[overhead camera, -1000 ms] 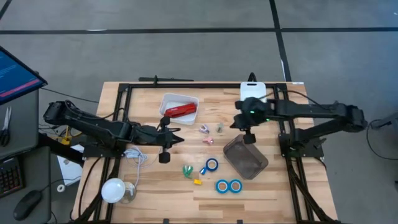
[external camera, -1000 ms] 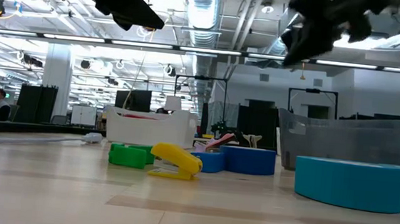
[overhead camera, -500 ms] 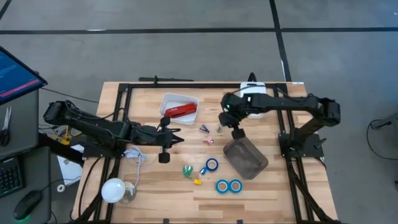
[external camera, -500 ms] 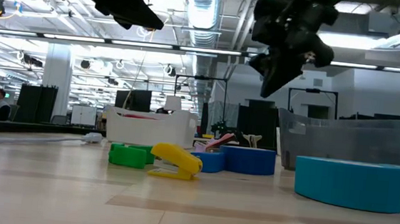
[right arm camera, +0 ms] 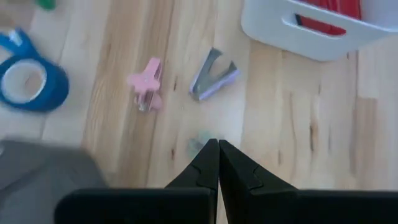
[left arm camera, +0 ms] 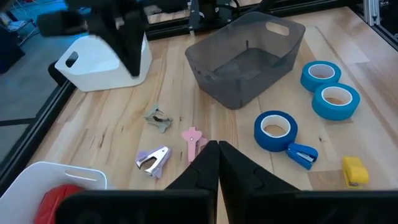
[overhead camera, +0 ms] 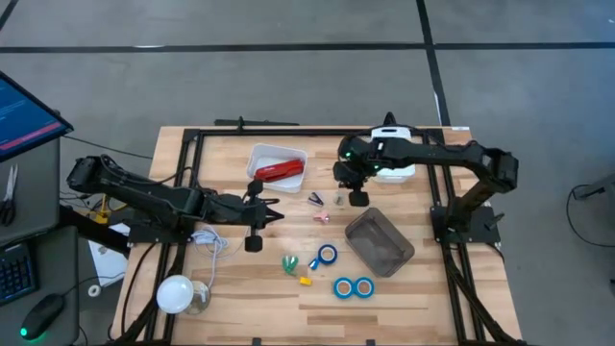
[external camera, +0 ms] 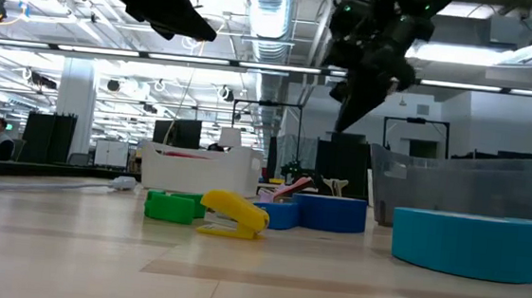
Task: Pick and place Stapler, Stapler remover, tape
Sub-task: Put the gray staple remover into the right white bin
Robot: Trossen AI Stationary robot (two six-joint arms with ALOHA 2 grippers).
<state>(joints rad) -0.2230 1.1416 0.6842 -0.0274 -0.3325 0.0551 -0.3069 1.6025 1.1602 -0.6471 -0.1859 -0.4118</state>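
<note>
Right pincer (overhead camera: 357, 198) hangs clenched and empty above the small staple removers (overhead camera: 316, 200) mid-table, just right of the white bin (overhead camera: 260, 156) holding the red stapler (overhead camera: 280, 170). Closed jaws cannot straddle a remover, so descending now would likely knock it aside. Left pincer (overhead camera: 254, 242) waits clenched left of the blue tape rolls (overhead camera: 353, 286).
</note>
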